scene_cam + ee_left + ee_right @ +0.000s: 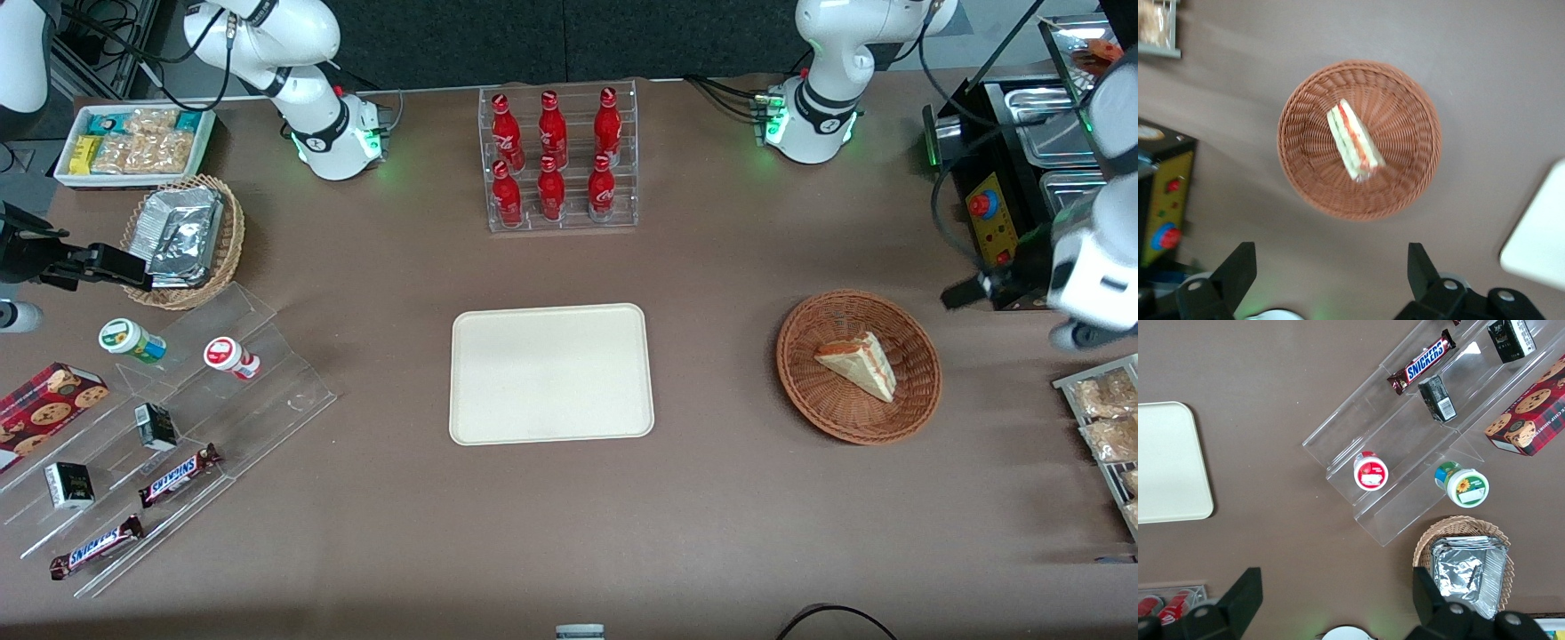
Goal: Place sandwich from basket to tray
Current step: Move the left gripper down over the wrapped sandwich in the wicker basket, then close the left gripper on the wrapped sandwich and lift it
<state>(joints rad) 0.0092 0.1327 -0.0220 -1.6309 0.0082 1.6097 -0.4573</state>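
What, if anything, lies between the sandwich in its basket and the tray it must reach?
Nothing visible does. The sandwich lies in the basket, with only bare table before the tray. The open gripper hangs above the basket, nothing between.

- Pretty even overhead light, the brown table (729, 498) reads flat with only soft shadows.
- The foil packs (182, 233) catch some glare; green LEDs glow at the arm bases.
- The left arm's gripper (1331, 267) hangs spread wide above the basket (1305, 133), and the sandwich (1355, 141) looks motion-smeared.
- The front view is sharp, darker along the tabletop's near edge.
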